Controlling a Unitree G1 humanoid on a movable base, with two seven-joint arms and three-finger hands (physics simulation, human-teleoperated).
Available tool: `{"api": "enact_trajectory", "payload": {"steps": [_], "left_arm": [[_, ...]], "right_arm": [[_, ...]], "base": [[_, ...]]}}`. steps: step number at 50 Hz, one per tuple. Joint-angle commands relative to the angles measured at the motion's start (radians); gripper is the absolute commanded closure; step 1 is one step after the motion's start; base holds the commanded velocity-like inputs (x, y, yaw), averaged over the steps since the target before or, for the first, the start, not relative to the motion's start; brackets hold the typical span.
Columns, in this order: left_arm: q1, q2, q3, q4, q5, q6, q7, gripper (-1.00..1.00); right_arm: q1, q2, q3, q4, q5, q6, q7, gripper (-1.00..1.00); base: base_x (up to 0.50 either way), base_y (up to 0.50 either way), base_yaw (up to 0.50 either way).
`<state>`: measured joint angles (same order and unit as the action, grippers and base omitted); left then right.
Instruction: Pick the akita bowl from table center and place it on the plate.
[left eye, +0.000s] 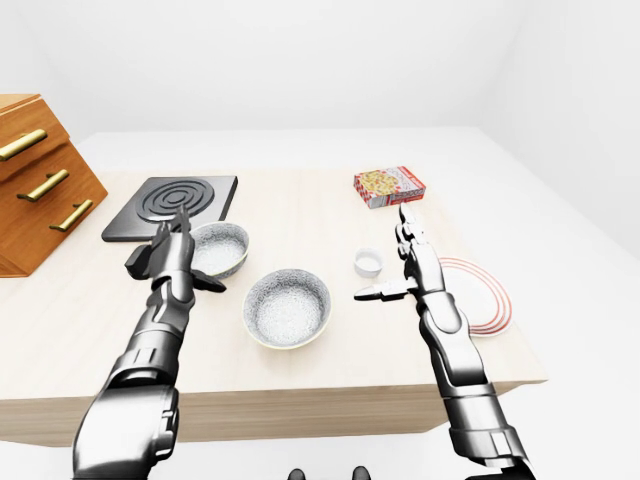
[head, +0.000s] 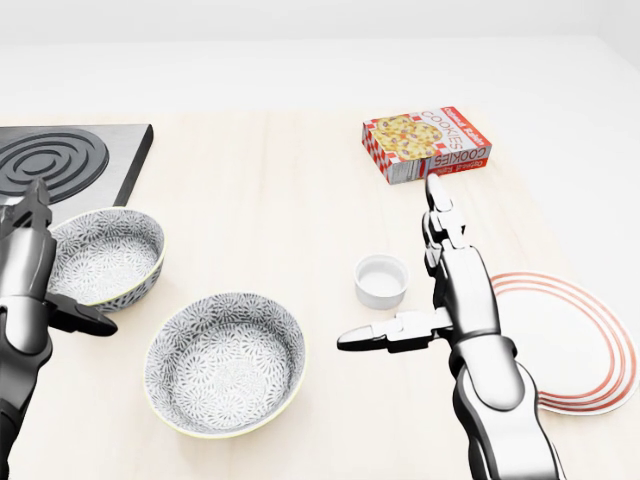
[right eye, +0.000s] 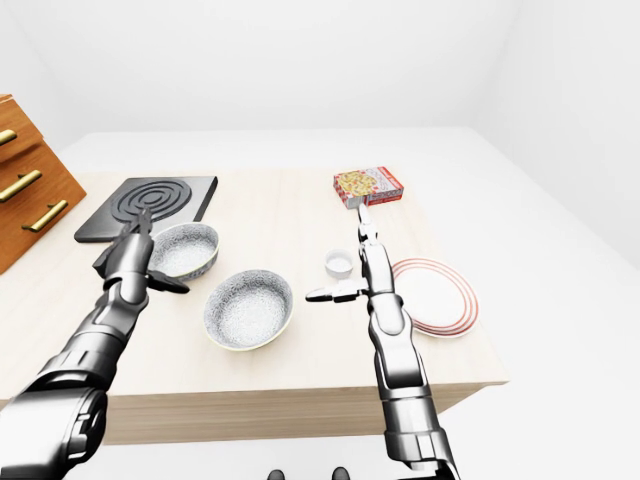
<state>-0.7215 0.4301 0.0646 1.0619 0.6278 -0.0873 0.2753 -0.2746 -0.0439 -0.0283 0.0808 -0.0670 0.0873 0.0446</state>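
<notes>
A patterned grey akita bowl (head: 225, 362) stands upright in the middle of the wooden table (head: 270, 190), apart from both hands. A second, similar bowl (head: 105, 257) sits to its upper left. The white plate with red rings (head: 580, 340) lies at the table's right side, nothing on it. My right hand (head: 430, 292) hovers between the centre bowl and the plate, open, fingers straight and thumb pointing left toward the bowl. My left hand (head: 42, 272) is open at the left rim of the second bowl, thumb over that rim.
A small white cup (head: 381, 280) stands just left of my right hand. A cookie box (head: 428, 143) lies above it in the head view. A black hob (head: 60, 165) is at upper left, a wooden drawer cabinet (left eye: 35, 180) beyond it. The table's near edge (left eye: 300, 400) runs below the bowls.
</notes>
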Motion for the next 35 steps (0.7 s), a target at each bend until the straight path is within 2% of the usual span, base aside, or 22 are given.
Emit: {"api": "enact_trajectory", "payload": {"steps": [1,13,25,35], "left_arm": [[-0.103,0.031,-0.055,0.183,0.188,0.0,0.093,-1.0],[-0.162,-0.016,-0.07,0.243,0.28,0.0,0.078,-1.0],[-0.146,-0.058,-0.081,0.267,0.33,0.0,0.06,-1.0],[-0.137,-0.063,-0.082,0.274,0.352,0.0,-0.004,-1.0]], "right_arm": [[0.009,0.0,0.002,0.005,-0.012,0.0,0.004,-1.0],[0.016,0.002,0.001,0.012,-0.014,0.0,0.006,-1.0],[0.026,-0.002,-0.002,0.011,-0.012,0.0,0.013,-1.0],[0.024,0.003,0.002,0.023,-0.01,0.0,0.011,-1.0]], "base": [[0.0,0.0,0.0],[0.0,0.0,0.0],[0.0,0.0,0.0],[0.0,0.0,0.0]]}}
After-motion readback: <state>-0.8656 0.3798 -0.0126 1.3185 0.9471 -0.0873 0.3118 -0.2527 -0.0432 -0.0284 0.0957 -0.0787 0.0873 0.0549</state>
